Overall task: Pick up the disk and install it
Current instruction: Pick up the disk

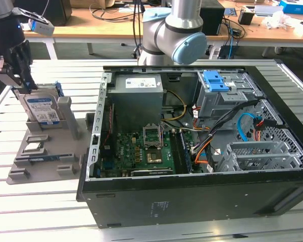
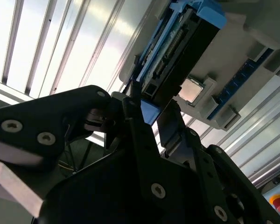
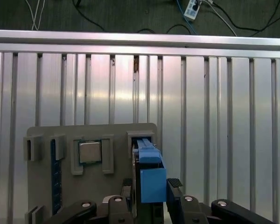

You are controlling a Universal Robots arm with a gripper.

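Observation:
The disk (image 1: 42, 110), silver with a white-and-blue label and a blue carrier frame, stands on edge in a grey holder (image 1: 45, 151) at the exterior view's left. My gripper (image 1: 21, 79) is down over its upper end. In both wrist views the black fingers (image 3: 174, 184) straddle the disk's blue frame (image 3: 149, 173) and stand part open around it, so the gripper (image 3: 149, 187) is not yet shut on the disk (image 2: 177, 51), which still sits in the holder. In the second wrist view the gripper (image 2: 150, 109) straddles the blue end.
The open computer case (image 1: 192, 191) lies to the exterior view's right of the holder, with a grey power-supply box (image 1: 139, 96), a motherboard and a drive bay with a blue latch (image 1: 215, 80). The holder also carries a square chip (image 3: 89, 151) and a blue memory stick (image 3: 53, 173). The table is ribbed aluminium.

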